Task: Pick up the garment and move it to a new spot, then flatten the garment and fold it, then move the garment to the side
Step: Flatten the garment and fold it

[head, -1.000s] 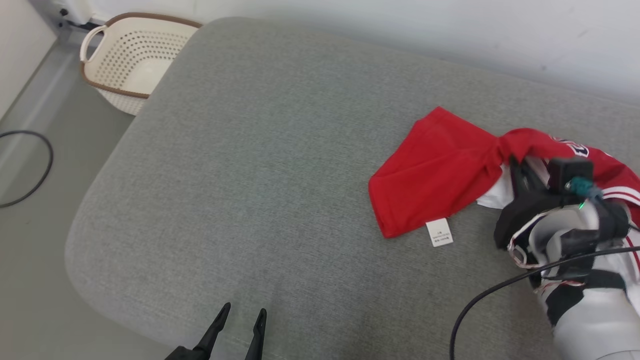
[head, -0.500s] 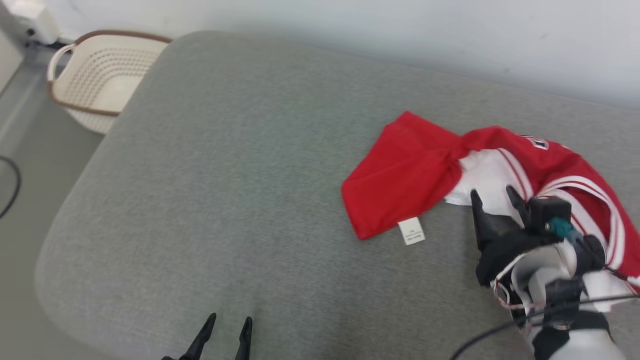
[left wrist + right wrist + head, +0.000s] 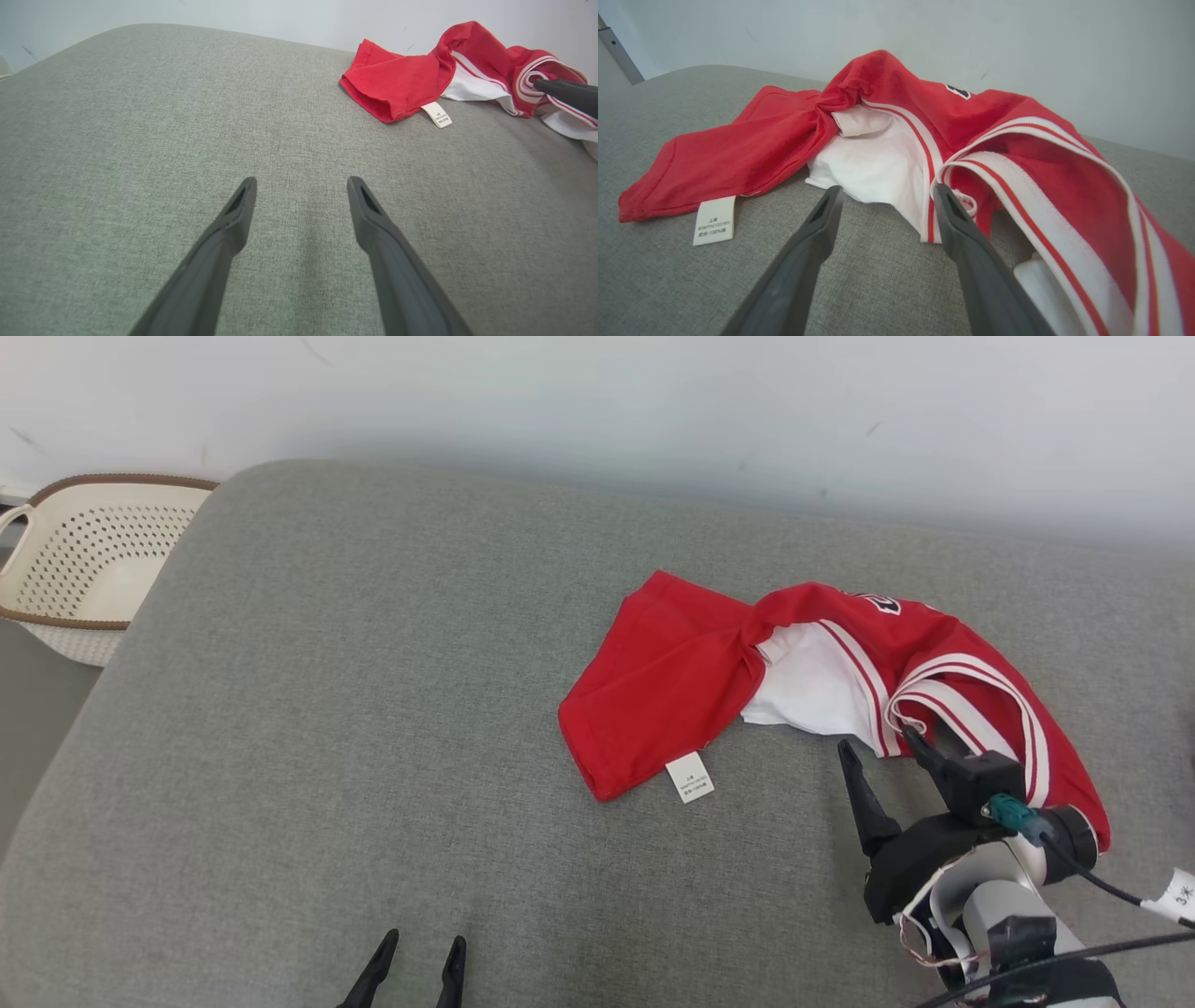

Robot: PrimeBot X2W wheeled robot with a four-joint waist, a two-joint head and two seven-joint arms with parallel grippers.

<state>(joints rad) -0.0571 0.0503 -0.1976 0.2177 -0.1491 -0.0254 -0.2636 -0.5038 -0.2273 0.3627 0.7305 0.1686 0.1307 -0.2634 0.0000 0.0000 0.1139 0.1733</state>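
R end effector (image 3: 877, 739) has let go of the garment (image 3: 672, 691) & backed off, jaws now apart just beside it, L end effector (image 3: 424, 938) also open, well apart; garment lies crumpled on grey cushion (image 3: 327, 709), so relocation prob. done, w/ flatten, fold & side-move left.

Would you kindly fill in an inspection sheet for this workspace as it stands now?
Surface: grey cushion, carrying the garment on its right part.
Job's things: red-and-white garment, crumpled and unfolded; its white label lies on the cushion.
Clutter: nothing seen.
Grippers: left gripper jaws open, empty, over the cushion; right gripper jaws open, holding nothing, at the garment's near edge.
Cables: black cable running off the right wrist.
Surroundings: cream perforated basket beyond the left end; pale wall behind.
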